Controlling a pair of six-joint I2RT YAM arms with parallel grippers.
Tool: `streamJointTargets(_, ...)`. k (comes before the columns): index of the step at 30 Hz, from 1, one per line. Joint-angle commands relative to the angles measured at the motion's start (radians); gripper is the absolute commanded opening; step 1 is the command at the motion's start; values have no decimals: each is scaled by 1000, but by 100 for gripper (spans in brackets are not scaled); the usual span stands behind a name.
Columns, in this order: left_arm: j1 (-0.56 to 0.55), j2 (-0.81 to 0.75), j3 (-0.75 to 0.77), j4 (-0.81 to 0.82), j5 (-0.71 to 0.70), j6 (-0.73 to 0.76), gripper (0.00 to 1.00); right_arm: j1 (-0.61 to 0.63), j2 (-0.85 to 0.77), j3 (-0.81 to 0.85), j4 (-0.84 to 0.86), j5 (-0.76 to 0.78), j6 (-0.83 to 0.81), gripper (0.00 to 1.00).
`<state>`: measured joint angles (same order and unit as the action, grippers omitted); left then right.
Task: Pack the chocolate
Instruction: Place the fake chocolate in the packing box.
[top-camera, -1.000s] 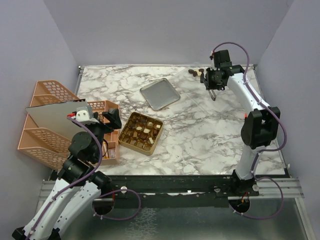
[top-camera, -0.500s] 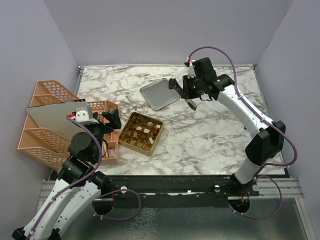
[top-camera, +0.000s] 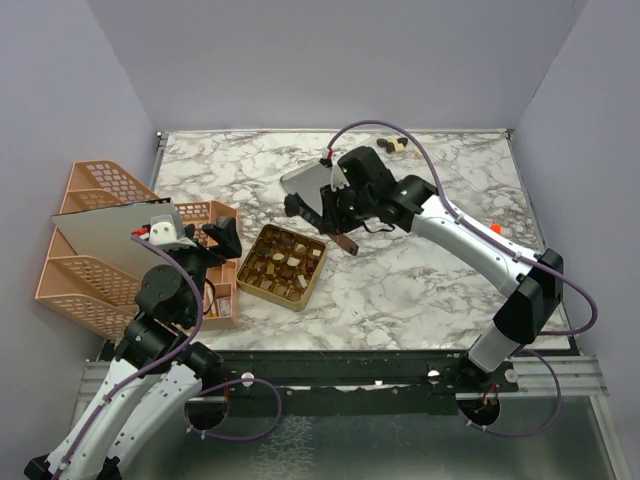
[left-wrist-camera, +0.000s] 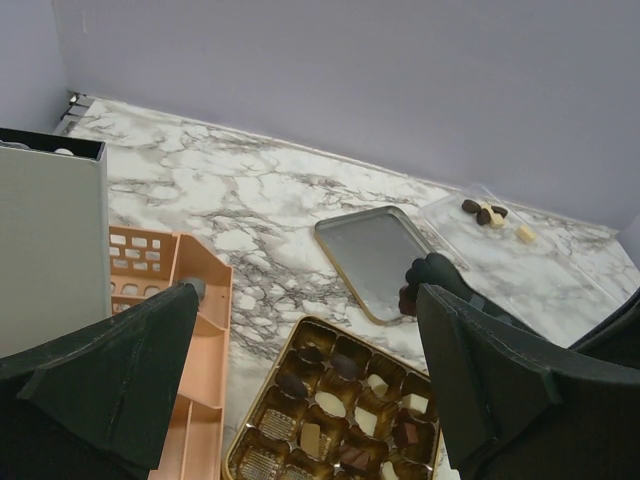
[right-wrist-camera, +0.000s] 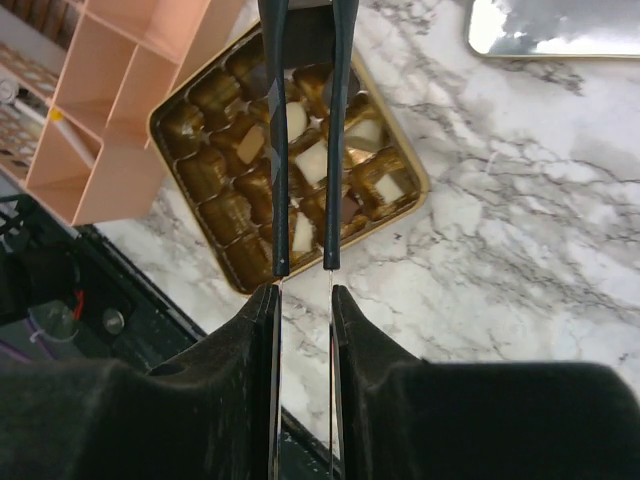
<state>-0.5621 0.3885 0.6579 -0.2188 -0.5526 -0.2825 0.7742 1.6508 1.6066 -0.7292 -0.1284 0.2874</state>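
Marble surface (top-camera: 420, 275); right gripper (top-camera: 343, 239) grasping black tongs (top-camera: 349, 245) beside the partly filled tray (top-camera: 252, 284); few chocolates (top-camera: 392, 146) wait behind it; left gripper (left-wrist-camera: 308, 300) released.

one pair of black tongs is pinched between the jaws of the right gripper (top-camera: 345, 241), near the tips. packed chocolates (right-wrist-camera: 310, 160), dark, tan & cream-white, lie in rows directly below those jaws. a few loose chocolates (top-camera: 391, 146) sit well behind them.
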Motion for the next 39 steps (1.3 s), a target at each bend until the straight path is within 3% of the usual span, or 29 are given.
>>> streamJointTargets(1, 8, -27, -7, 13, -46, 3, 99, 57, 5, -33, 57, -47, 45, 24)
streamJointTargets(13, 10, -43, -11, 16, -56, 3, 99, 184, 101, -19, 90, -79, 75, 24)
streamJointTargets(29, 10, -50, -13, 16, -56, 2, 99, 216, 173, 6, 103, -94, 79, 26)
streamJointTargets(39, 11, -48, -13, 18, -50, 2, 99, 218, 211, 27, 96, -41, 66, 33)
